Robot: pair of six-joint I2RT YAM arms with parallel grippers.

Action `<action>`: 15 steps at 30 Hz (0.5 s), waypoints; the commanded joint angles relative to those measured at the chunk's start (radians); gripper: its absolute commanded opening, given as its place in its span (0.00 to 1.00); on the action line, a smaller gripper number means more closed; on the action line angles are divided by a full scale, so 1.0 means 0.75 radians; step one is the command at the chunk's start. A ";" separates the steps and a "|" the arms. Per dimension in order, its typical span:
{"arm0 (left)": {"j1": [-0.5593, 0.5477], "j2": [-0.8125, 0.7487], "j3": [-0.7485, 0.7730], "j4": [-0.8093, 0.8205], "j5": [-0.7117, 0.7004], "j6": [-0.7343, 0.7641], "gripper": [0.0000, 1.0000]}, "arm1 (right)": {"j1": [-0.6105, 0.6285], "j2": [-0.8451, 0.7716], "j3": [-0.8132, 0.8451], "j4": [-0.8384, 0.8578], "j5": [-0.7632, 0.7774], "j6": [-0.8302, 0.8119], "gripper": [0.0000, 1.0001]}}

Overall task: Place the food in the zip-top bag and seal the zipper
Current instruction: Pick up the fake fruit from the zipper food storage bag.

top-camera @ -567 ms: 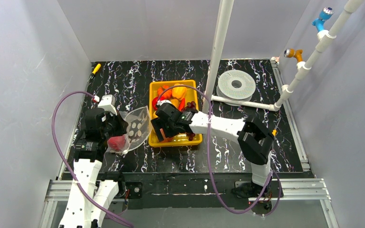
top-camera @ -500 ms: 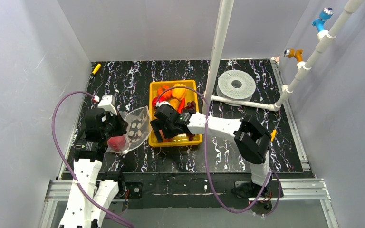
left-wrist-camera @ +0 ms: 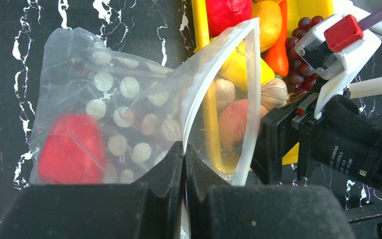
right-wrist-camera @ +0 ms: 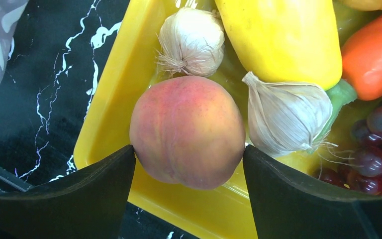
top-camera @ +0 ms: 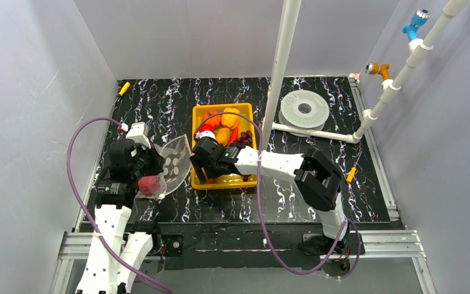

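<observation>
The zip-top bag (left-wrist-camera: 129,99) was held up just beside the yellow tray (right-wrist-camera: 109,99), with a red fruit (left-wrist-camera: 72,149) inside. The left gripper (left-wrist-camera: 184,159), fully closed, pinched the bag's mouth edge. The right gripper (right-wrist-camera: 188,149) clamped a peach (right-wrist-camera: 188,124) in the tray's corner.

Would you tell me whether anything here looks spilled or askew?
Nothing stands out: the left gripper pinches the zip-top bag open, a red fruit inside, the other food in the yellow tray.
</observation>
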 commanded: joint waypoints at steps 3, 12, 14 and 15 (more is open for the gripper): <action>-0.003 0.002 0.010 -0.024 -0.009 0.002 0.00 | 0.003 0.020 0.061 -0.009 0.063 -0.024 0.84; -0.004 0.000 0.010 -0.024 -0.011 0.003 0.00 | 0.003 -0.069 0.002 0.004 0.072 -0.045 0.63; -0.003 0.005 0.010 -0.024 -0.011 0.002 0.00 | 0.003 -0.102 -0.015 0.009 0.086 -0.055 0.57; -0.003 0.006 0.011 -0.024 -0.011 0.002 0.00 | 0.003 -0.116 -0.021 0.009 0.099 -0.060 0.54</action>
